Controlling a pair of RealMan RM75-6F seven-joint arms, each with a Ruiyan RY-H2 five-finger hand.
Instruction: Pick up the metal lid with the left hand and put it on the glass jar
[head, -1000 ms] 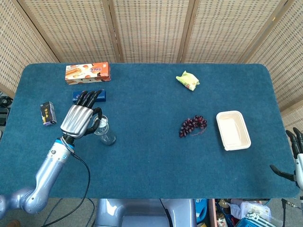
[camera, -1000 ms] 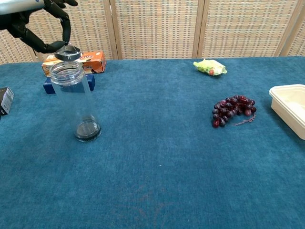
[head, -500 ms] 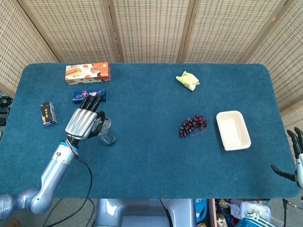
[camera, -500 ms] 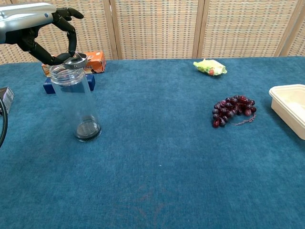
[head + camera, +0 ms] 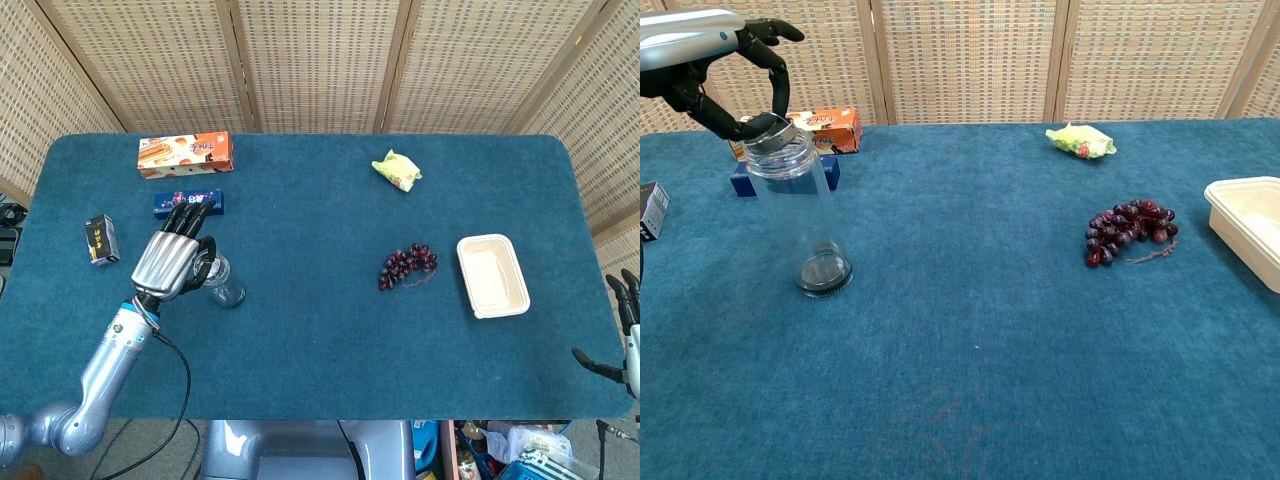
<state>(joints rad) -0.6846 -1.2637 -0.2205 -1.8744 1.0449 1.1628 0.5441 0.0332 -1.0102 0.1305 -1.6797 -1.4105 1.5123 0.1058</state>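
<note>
At the left of the chest view, the left hand (image 5: 710,75) pinches the metal lid (image 5: 770,131) between thumb and fingers, and the lid sits tilted on the mouth of the glass jar (image 5: 797,210), which stands upright on the blue table (image 5: 990,330). In the head view the same hand (image 5: 172,258) covers the jar's top at centre left. The right hand (image 5: 625,325) shows at the lower right edge of the head view, fingers spread, holding nothing. An orange snack box (image 5: 186,154), a dark blue box (image 5: 190,201) and a small black box (image 5: 101,240) lie at upper left. A grape bunch (image 5: 407,265) lies just left of a cream tray (image 5: 492,275); a yellow-green packet (image 5: 397,170) lies above them.
</note>
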